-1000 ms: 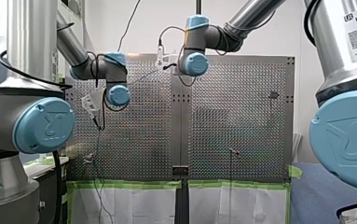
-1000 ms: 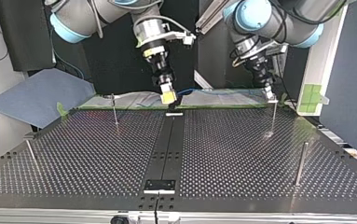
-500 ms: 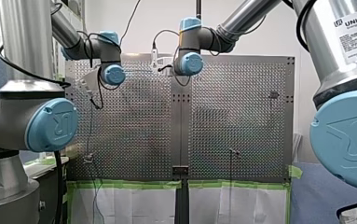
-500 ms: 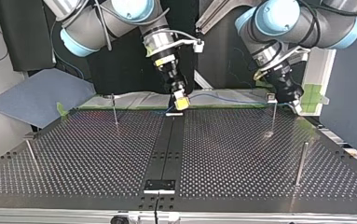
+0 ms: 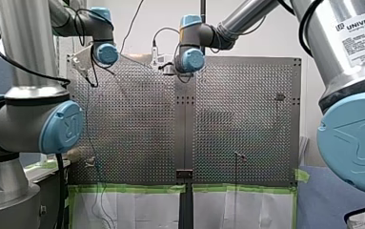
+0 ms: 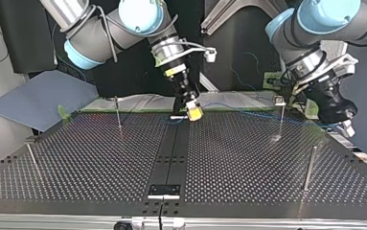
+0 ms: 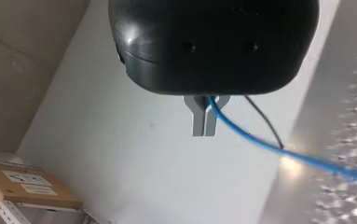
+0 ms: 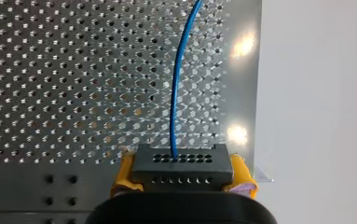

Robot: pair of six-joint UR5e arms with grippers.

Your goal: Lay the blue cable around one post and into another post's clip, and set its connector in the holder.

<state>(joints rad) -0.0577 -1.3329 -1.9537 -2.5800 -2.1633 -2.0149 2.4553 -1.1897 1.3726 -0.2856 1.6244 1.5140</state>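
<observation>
The blue cable [image 6: 248, 111] stretches taut above the far part of the table between my two grippers. My right gripper [image 8: 181, 173], with yellow pads, is shut on the dark connector block [image 8: 181, 161], from which the cable [image 8: 178, 84] leaves. In the top view that gripper [image 6: 195, 113] hangs just over the table's far middle. My left gripper [image 7: 203, 133] has its metal fingers shut on the cable [image 7: 260, 145]. It stands at the top view's right [image 6: 346, 128], beyond the clip-topped post [image 6: 280, 117], and the cable passes close by that post.
More posts stand on the perforated table: one with a clip [image 6: 117, 112] at the far left, a plain one [image 6: 308, 167] at the near right, another [image 6: 31, 159] at the near left. A holder [image 6: 164, 190] sits at the near middle edge, a small bracket [image 6: 178, 117] well nearer than my right gripper.
My left arm has swung toward the top view's right and nearer, drawing the cable out past the clip-topped post. My right gripper shifted slightly the same way with the connector.
</observation>
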